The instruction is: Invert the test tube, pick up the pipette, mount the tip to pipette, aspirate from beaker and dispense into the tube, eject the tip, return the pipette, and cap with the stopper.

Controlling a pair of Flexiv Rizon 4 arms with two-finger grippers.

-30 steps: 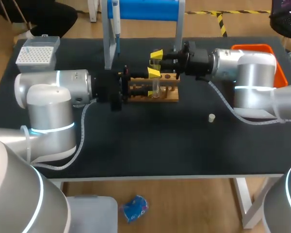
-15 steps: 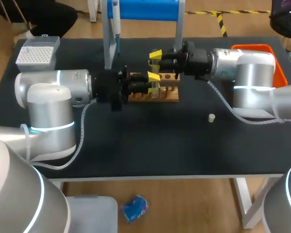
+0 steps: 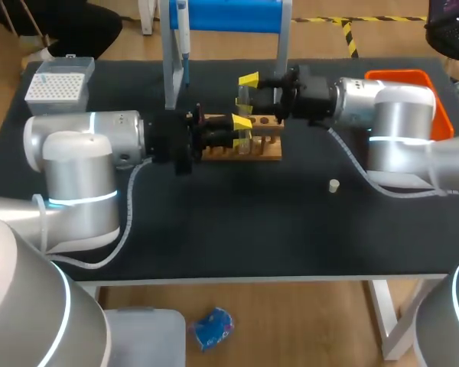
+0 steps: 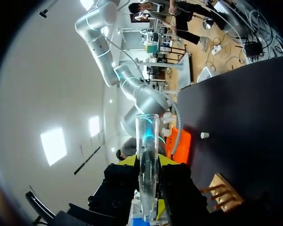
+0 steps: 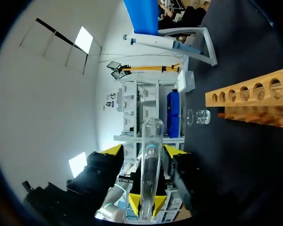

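FYI left gripper (image 4: 147,162) is clamped on the clear glass test tube (image 4: 147,134), held level over the wooden rack (image 3: 269,147). Axis runs front-to-back, mouth toward the robot. The right gripper (image 5: 143,150) gapes, straddling it, apparently not touching. Rolling it upright looks like left's job.

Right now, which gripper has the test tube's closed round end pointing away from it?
The right gripper: ahead of it the test tube ends in a closed dome. Ahead of the left gripper the tube shows its open rim.

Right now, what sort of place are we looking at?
Probably a robotics lab bench staged for wet-lab work: a wooden tube rack, a pipette on its stand, and a tip box.
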